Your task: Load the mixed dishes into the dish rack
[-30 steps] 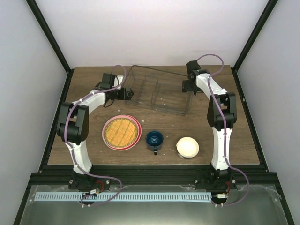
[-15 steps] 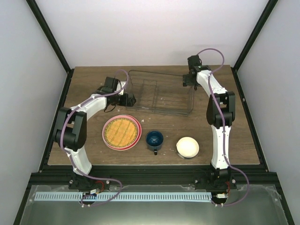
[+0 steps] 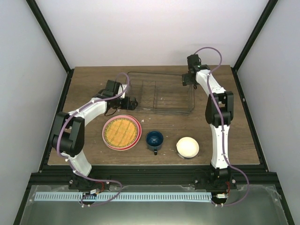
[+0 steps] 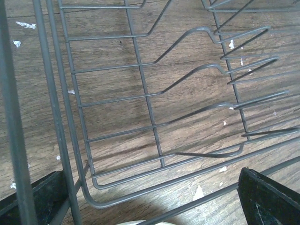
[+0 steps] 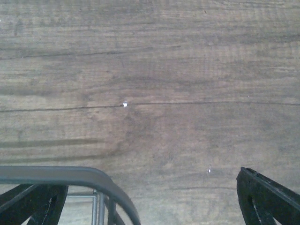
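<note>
Dish rack: the dark wire dish rack (image 3: 161,111) sits at the back of the wooden table (image 3: 84,93), about in the middle, long side running left to right. Its inner dividers stand up and the wood shows through the wires.

Left gripper: the left gripper (image 3: 131,102) is low at the rack's near-left corner. From its wrist camera the left gripper (image 4: 150,187) has its dark fingers (image 4: 267,199) spread wide. The rack's (image 4: 140,89) rounded bottom wire crosses the space between them. The fingers are not closed on it, so it holds nothing.

Right gripper: the right gripper (image 3: 187,80) hangs at the rack's far-right corner. In its wrist view the right gripper (image 5: 150,197) is also spread wide. The curved rim of the rack (image 5: 75,174) is just beside one finger (image 5: 33,204), and plain wood lies between the two. It grips nothing.

Woven plate: the orange-yellow woven plate (image 3: 122,131) lies face up in front of the rack, towards the left.

Pink plate: the pink plate (image 3: 103,133) is under the woven plate, with only its rim showing around it.

Mug: the dark blue mug (image 3: 154,139) stands upright just right of the plates, handle towards the near edge.

Bowl: the cream bowl (image 3: 187,146) rests right of the mug and apart from it. From above I cannot tell which way up it is.
</note>
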### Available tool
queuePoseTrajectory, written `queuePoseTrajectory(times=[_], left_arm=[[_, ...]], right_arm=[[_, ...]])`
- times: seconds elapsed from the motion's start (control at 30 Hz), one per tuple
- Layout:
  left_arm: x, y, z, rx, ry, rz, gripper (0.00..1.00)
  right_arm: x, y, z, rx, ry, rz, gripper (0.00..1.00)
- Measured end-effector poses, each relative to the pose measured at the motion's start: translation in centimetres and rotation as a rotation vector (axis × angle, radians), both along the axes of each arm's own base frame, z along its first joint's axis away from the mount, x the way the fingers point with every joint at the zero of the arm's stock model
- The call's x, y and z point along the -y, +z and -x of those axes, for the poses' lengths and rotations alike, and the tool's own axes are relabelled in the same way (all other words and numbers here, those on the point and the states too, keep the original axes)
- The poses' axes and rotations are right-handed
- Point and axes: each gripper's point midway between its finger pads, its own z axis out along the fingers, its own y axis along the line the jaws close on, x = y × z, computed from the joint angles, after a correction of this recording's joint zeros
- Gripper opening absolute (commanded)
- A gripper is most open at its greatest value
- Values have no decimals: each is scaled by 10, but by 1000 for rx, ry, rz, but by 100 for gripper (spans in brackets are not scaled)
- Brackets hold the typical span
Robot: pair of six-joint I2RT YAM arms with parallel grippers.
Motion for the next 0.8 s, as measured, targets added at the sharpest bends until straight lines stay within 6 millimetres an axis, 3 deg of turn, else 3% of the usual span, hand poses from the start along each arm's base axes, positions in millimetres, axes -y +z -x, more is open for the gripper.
queuePoseTrajectory(times=[0.47,0.67,0.8], left_arm=[[-1,6,6,13,19,-9,100],[-15,20,10,44,63,-61,100],[-27,30,10,72,105,-106,100]], right_arm=[[-2,5,-20,37,43,10,100],[-9,-10,6,-28,71,-27,100],[-22,3,17,-26,100,-62,100]])
